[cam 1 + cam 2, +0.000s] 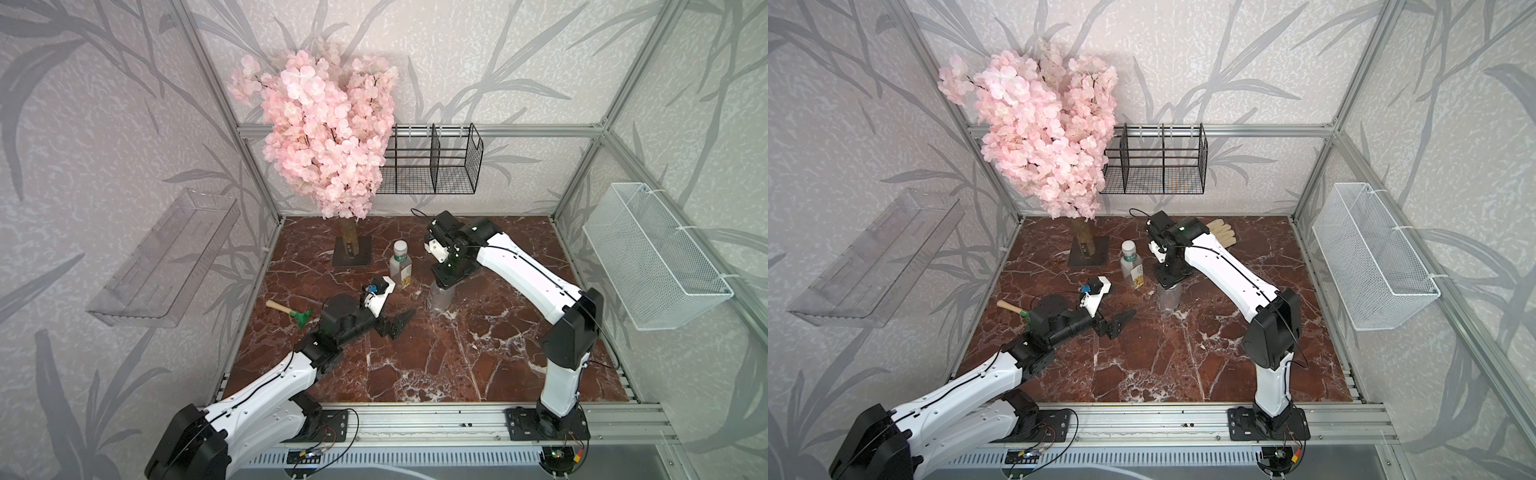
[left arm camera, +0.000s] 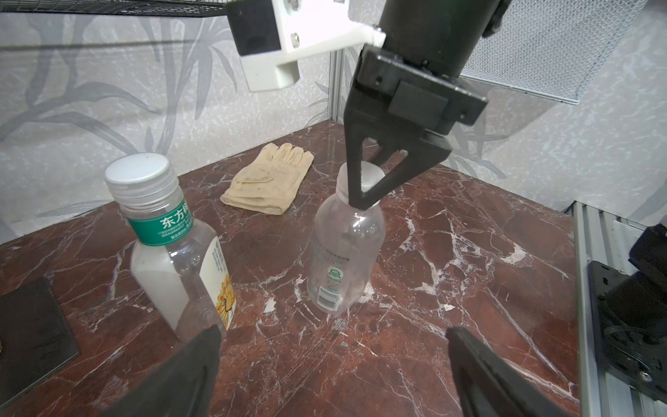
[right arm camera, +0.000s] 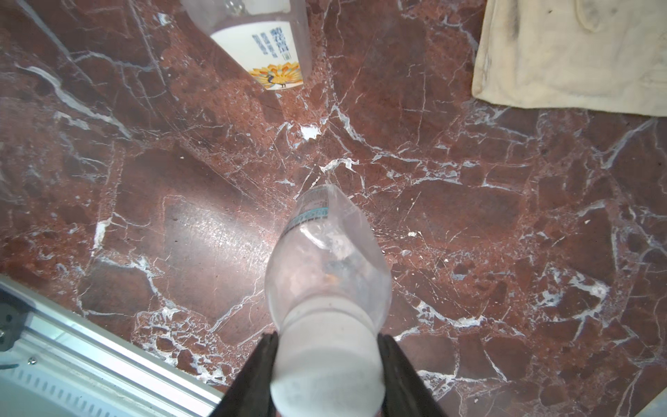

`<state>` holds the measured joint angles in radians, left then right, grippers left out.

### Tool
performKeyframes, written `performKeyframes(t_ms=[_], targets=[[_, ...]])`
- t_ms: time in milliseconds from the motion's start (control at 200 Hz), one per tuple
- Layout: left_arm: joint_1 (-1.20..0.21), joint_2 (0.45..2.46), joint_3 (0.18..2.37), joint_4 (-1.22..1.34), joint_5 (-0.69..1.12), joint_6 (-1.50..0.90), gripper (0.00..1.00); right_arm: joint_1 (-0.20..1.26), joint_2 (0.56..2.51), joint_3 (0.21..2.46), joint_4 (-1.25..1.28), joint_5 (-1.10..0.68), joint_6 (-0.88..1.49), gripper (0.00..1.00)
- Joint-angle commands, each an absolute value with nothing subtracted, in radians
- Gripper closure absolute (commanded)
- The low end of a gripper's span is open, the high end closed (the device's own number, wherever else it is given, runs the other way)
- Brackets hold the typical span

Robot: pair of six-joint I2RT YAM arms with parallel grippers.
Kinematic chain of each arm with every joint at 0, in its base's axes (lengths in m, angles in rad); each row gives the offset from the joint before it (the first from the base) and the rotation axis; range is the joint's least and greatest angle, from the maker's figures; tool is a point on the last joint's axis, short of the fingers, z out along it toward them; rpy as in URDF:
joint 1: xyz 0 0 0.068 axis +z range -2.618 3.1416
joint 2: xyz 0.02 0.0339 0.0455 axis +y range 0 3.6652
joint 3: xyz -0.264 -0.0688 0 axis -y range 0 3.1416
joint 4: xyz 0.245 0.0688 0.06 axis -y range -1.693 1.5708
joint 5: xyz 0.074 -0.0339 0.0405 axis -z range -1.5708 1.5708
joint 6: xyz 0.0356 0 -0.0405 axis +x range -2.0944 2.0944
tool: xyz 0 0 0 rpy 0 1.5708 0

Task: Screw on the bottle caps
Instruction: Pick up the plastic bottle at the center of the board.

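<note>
The right gripper [image 3: 327,346], pinching the cap [image 2: 371,175] seemingly seated on the rounder bottle [image 2: 343,252], should twist level with light pressure, while the wide-spread left gripper [image 2: 332,335] ought to brace the body.

Top views look down; close wrist views share rounder bottle [image 2: 343,249].

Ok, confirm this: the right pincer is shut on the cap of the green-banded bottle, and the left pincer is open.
Wrong bottle. The right pincer is shut on the cap of the rounder clear bottle; the green-banded bottle stands free beside it, as the left wrist view shows. The left pincer is open.
</note>
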<state>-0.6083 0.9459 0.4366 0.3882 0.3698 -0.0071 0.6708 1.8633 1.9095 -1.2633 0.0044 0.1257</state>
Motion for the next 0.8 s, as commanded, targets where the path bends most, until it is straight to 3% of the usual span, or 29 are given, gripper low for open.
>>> performKeyframes(t_ms=[0, 350, 795], targets=[[-0.615, 0.927, 0.438, 0.457, 0.434, -0.004, 0.00, 0.675, 1.782, 1.888, -1.295, -0.032, 0.123, 0.65], [-0.710, 0.981, 0.419, 0.585, 0.500, 0.022, 0.00, 0.675, 1.625, 1.818, -1.330, -0.142, 0.142, 0.65], [-0.755, 1.071, 0.475, 0.526, 0.529, 0.095, 0.00, 0.733, 1.523, 1.803, -1.325, -0.277, 0.081, 0.66]])
